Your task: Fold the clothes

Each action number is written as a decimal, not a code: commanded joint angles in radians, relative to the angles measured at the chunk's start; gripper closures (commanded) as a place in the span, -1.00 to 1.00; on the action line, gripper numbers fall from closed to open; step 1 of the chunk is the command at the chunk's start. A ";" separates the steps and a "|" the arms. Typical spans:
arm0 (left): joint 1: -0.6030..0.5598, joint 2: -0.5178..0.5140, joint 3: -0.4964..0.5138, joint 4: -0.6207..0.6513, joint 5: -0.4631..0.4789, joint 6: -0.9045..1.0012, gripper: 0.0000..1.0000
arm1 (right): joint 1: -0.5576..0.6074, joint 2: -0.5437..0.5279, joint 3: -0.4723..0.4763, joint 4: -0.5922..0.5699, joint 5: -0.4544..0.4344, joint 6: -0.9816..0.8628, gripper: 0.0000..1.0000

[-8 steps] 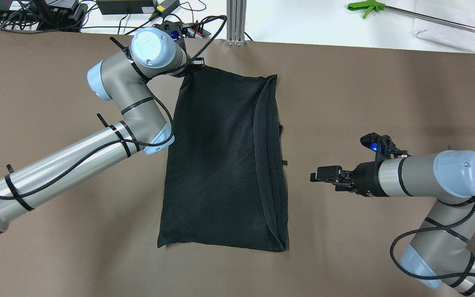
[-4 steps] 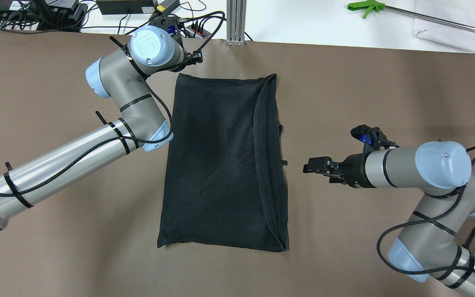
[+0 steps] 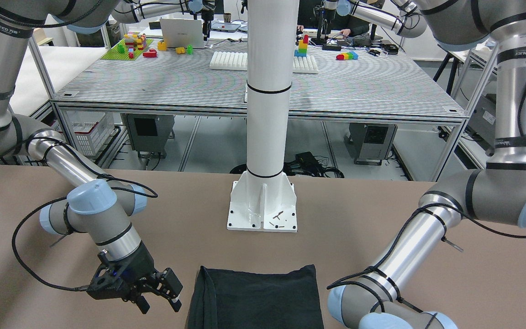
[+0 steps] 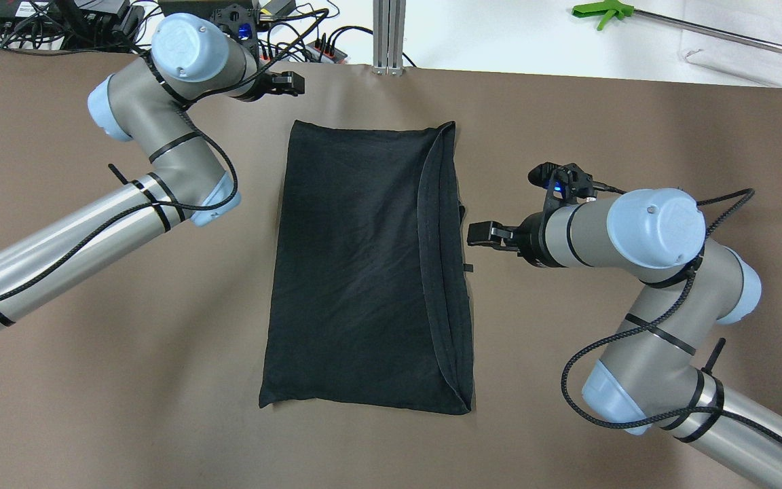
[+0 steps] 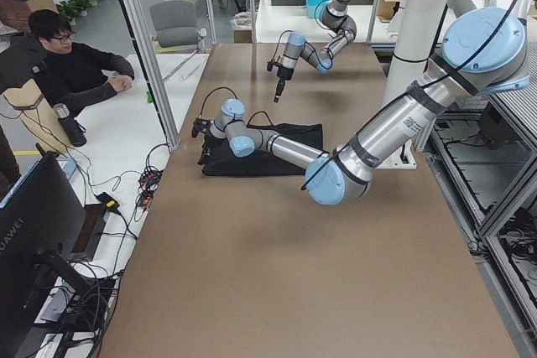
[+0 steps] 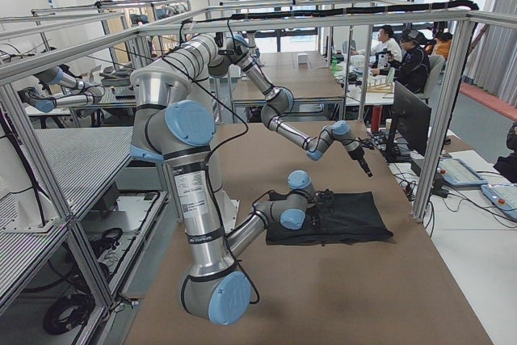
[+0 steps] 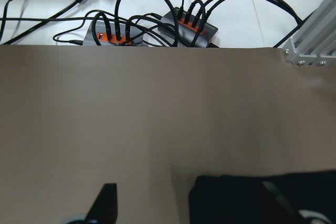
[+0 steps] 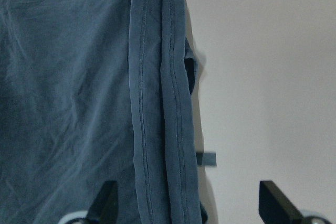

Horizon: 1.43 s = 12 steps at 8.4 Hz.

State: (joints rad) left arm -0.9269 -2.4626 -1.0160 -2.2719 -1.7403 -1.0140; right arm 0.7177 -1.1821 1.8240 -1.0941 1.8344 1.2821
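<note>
Black clothes (image 4: 357,272) flat on table (image 4: 567,102) (monitor (image 5: 38,224) lettered "HUAWEI")

Silver arms, pale-blue joint caps

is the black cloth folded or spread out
Folded: the black cloth lies flat on the table, with stacked hemmed edges along one long side showing doubled layers.

A brown table (image 4: 635,136) carries a pole's white base (image 3: 263,208). On the operators' side of the base, near it but apart, a black cloth (image 4: 357,272) lies flat, folded to a rectangle wider than the base.
</note>
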 commanded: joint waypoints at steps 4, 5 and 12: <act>-0.050 0.079 -0.001 -0.135 -0.102 0.040 -0.89 | -0.021 0.377 -0.449 -0.029 -0.270 -0.229 -0.88; -0.049 0.079 -0.001 -0.135 -0.099 0.038 -0.89 | -0.023 0.390 -0.494 -0.026 -0.297 -0.256 -0.87; -0.038 0.073 0.007 -0.126 -0.094 0.041 -0.80 | -0.078 0.539 -0.751 -0.026 -0.435 -0.259 -0.51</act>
State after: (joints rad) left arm -0.9681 -2.3892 -1.0104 -2.3985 -1.8347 -0.9745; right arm 0.6501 -0.6701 1.1263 -1.1198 1.4282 1.0242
